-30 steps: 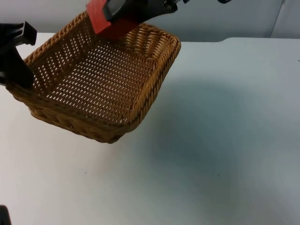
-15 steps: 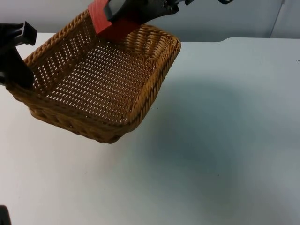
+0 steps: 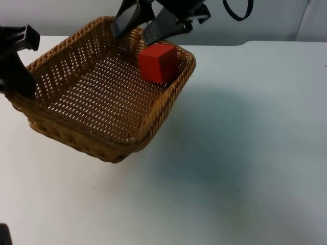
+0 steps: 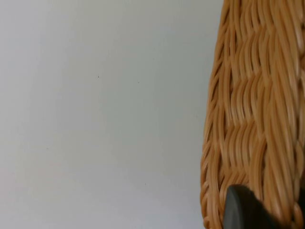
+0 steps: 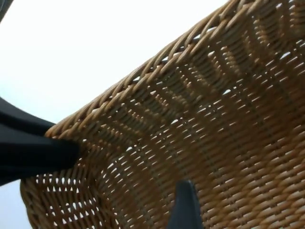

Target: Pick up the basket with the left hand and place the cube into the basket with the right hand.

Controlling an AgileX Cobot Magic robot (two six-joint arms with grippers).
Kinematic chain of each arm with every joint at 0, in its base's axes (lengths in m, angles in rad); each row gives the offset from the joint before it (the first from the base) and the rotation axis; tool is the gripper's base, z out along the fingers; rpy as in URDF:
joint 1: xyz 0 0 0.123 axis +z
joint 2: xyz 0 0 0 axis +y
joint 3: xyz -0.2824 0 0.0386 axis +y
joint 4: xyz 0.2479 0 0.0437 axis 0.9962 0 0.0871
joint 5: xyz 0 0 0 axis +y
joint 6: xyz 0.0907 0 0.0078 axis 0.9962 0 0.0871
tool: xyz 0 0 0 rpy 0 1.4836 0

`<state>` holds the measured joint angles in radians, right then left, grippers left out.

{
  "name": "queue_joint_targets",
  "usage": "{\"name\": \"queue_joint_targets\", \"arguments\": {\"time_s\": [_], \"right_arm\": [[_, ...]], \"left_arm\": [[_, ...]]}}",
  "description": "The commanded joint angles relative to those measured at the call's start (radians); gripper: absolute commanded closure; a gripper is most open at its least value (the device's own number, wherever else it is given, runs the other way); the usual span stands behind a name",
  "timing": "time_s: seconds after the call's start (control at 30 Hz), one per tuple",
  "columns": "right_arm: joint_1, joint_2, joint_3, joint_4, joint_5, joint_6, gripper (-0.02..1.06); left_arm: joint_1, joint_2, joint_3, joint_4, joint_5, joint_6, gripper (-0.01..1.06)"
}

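Cube: the red cube (image 3: 158, 63) lies inside the basket (image 3: 102, 92), in its far right corner, close against the woven wall there; whether it has fully settled on the weave I cannot tell.
Cube's heading: equal sides, so no long axis to speak of; it sits turned, with one upright edge facing the near side.
Cube from right gripper: just below and slightly to the right of the right gripper (image 3: 144, 25), apart from both fingers.
Right gripper: above the basket's far rim, fingers spread and holding nothing; the right wrist view looks down into the basket's weave (image 5: 200, 124).
Nearer arm: the right arm by a wide margin; the left one is across the basket from the cube.
Basket: held off the white table (image 3: 245, 143), tipped, with its near right corner lowest; its long axis runs from near left to far right.
Left gripper: at the basket's left rim (image 3: 18, 81), clamped on it, one finger against the outer wall (image 4: 252, 119) in the left wrist view.
Judgement: the drop looks done; the next move likely calls for the right arm to lift clear without catching the far rim.
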<state>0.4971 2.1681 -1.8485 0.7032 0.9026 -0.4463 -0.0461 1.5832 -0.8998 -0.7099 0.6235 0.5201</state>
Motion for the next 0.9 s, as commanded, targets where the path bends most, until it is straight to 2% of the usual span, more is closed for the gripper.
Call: {"name": "queue_joint_targets", "arguments": {"time_s": [0.0, 0.1, 0.27, 0.37, 0.43, 0.47, 0.53, 0.57, 0.6, 0.87], "right_arm": [[-0.005, -0.010, -0.007, 0.006, -0.013, 0.001, 0.42], [-0.016, -0.017, -0.007, 0.004, -0.019, 0.001, 0.42], [-0.106, -0.064, -0.007, -0.035, -0.020, 0.039, 0.44], [-0.200, -0.110, -0.007, -0.268, 0.034, 0.206, 0.48], [-0.261, -0.139, -0.007, -0.456, 0.105, 0.321, 0.57], [-0.261, -0.139, -0.007, -0.456, 0.105, 0.321, 0.57], [-0.315, -0.161, -0.007, -0.542, 0.183, 0.343, 0.81], [-0.334, -0.176, -0.007, -0.566, 0.206, 0.341, 0.98], [-0.353, -0.192, -0.007, -0.583, 0.225, 0.341, 1.04], [-0.440, -0.309, -0.004, -0.679, 0.276, 0.391, 1.05]], "left_arm": [[0.003, -0.012, -0.009, -0.038, -0.013, -0.005, 1.05], [0.003, -0.012, -0.009, -0.038, -0.013, -0.005, 1.05], [0.003, -0.012, -0.009, -0.038, -0.025, -0.005, 1.05], [0.003, -0.012, -0.009, -0.038, -0.050, -0.005, 1.05], [0.003, -0.012, -0.009, -0.038, -0.056, -0.005, 1.05], [0.003, -0.012, -0.009, -0.038, -0.056, -0.005, 1.05], [0.003, -0.012, -0.009, -0.038, -0.057, -0.005, 1.05], [0.003, -0.012, -0.009, -0.038, -0.057, -0.005, 1.05], [0.003, -0.012, -0.009, -0.038, -0.057, -0.005, 1.05], [0.003, -0.012, -0.009, -0.038, -0.057, -0.005, 1.05]]}}
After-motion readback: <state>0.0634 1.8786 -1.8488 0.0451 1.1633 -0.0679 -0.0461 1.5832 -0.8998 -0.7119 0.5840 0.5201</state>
